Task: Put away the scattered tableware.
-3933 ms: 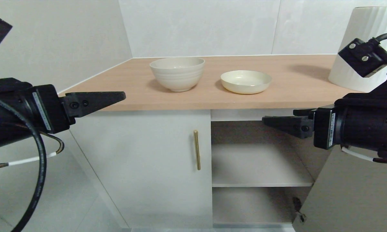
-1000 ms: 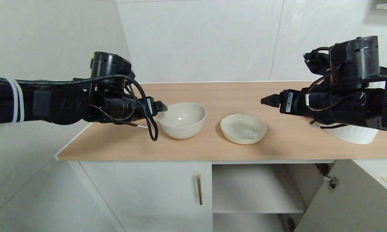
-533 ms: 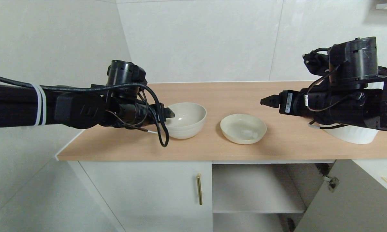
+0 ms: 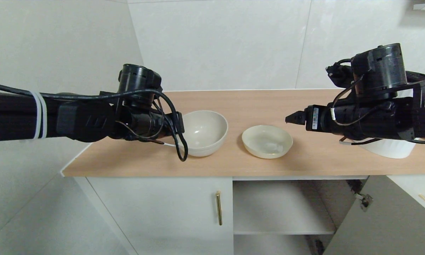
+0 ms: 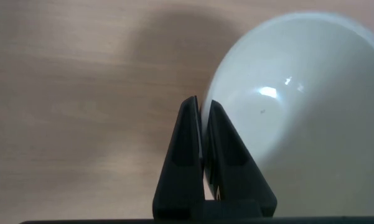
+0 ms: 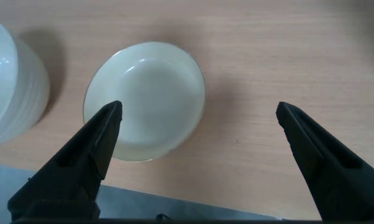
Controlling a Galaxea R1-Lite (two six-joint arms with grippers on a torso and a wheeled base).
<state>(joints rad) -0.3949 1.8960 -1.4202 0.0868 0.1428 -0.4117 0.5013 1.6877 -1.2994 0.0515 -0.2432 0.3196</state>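
Atop counter (image 4: 254, 102), bowl (image 4: 207, 132) has shifted, left claw (image 5: 202, 104) clenching rim; right claw (image 6: 198, 107) released.

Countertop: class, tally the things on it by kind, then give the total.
deep bowl: 1
shallow dish: 1
white ribbed container: 1
Total: 3

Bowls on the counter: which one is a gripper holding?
The deep bowl on the robot's left: the left gripper is pinched on its rim. The shallow dish lies free, with the open right gripper near it.
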